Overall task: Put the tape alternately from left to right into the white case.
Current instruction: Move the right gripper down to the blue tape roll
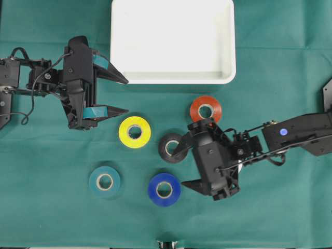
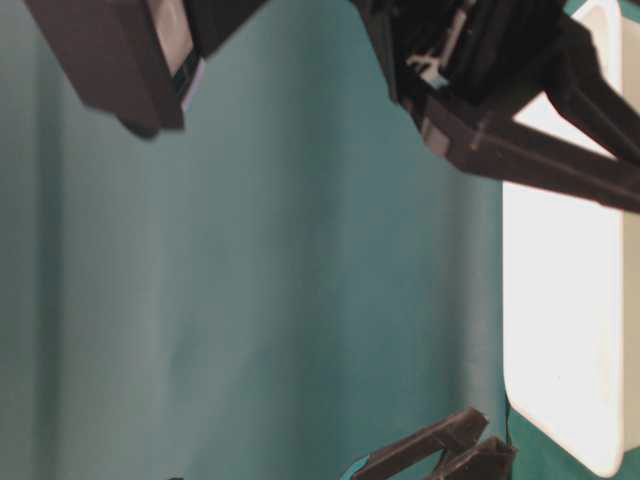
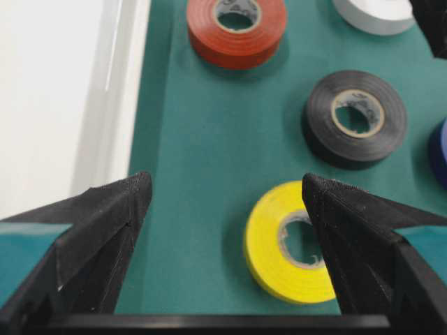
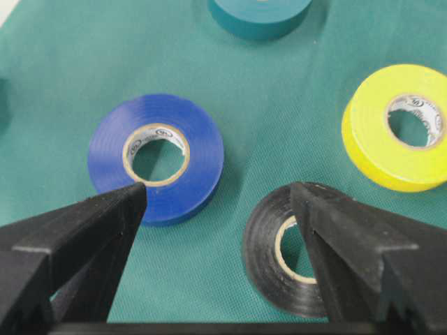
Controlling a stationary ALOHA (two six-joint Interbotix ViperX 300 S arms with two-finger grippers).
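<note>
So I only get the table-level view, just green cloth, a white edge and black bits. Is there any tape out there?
Observer: Yes. The overhead view shows five glossy doughnut-shaped tape rolls lying on the green cloth: yellow, red, black, teal and blue.
Operator: Is a hand holding one?
Observer: No. The right hand hangs open over the gap between the black and blue rolls, gripping neither.
Operator: And the other hand?
Observer: The left hand is open too, beside the large shallow white plastic case, with the yellow roll just ahead of it.
</note>
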